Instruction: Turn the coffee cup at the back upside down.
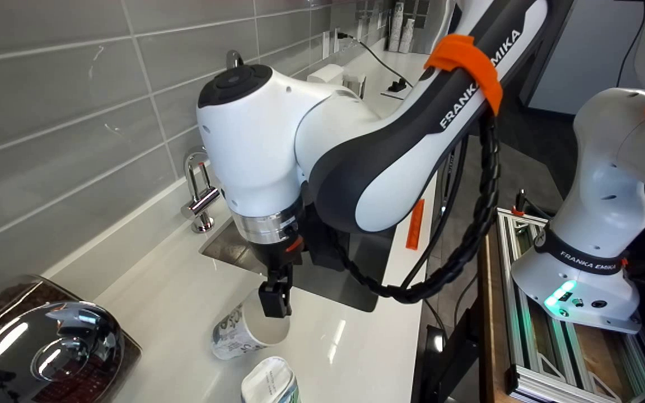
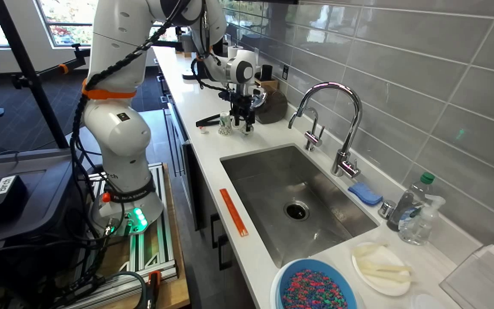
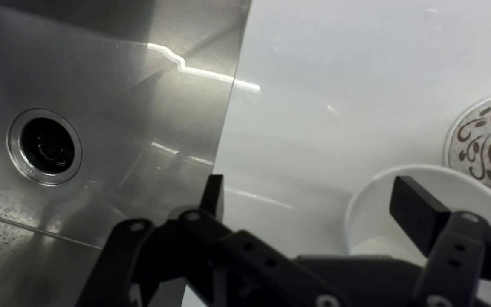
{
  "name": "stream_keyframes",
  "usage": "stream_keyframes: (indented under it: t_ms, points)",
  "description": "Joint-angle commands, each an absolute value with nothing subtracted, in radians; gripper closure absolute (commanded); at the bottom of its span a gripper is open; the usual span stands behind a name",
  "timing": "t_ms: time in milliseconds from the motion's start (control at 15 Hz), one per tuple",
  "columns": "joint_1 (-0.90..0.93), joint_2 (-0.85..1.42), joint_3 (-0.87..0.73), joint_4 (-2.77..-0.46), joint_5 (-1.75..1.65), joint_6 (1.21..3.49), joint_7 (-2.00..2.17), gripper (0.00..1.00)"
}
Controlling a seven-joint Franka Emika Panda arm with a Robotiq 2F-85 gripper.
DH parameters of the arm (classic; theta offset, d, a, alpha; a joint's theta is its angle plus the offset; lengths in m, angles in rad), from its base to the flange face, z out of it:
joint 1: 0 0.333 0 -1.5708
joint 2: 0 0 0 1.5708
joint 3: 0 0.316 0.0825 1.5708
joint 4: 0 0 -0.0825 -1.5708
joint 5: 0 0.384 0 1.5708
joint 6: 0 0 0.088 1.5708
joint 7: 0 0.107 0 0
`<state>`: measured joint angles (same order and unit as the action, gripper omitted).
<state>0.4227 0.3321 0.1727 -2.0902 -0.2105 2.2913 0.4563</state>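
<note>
The coffee cup [image 1: 244,333] sits on the worktop [image 3: 313,128] near the sink [image 2: 268,171], beneath one side of the claw [image 3: 309,192], and to my eye it looks tipped, mouth turned up toward the sink side; how far it leans I can't tell. The claw is spread wide and grips nothing, one of its fingers [image 3: 418,215] over the cup's mouth, perhaps dipping inside, the other well apart from the cup, nearer the sink. So the job just now, I'd guess, is getting a hold on the cup's side. I'd slip that first finger properly inside and bring the other snug along the outside before squeezing, gently, since thin paper will likely buckle. Mind the second cup [image 2: 224,124] just beside it, which seems to stand mouth-down already; a careless sweep could knock it. With the side pinched, lift clear first, then roll the cup over until its mouth faces straight down, and let go only when the whole rim rests flat.
</note>
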Motion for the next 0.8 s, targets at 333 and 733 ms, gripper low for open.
stream_keyframes:
  t_ms: [333,733]
  points:
    - [0.404,0.329,0.193,-2.089,-0.174,2.199,0.405,0.0]
    - [0.399,0.314,0.194,-2.092,-0.183,2.162,0.368,0.0]
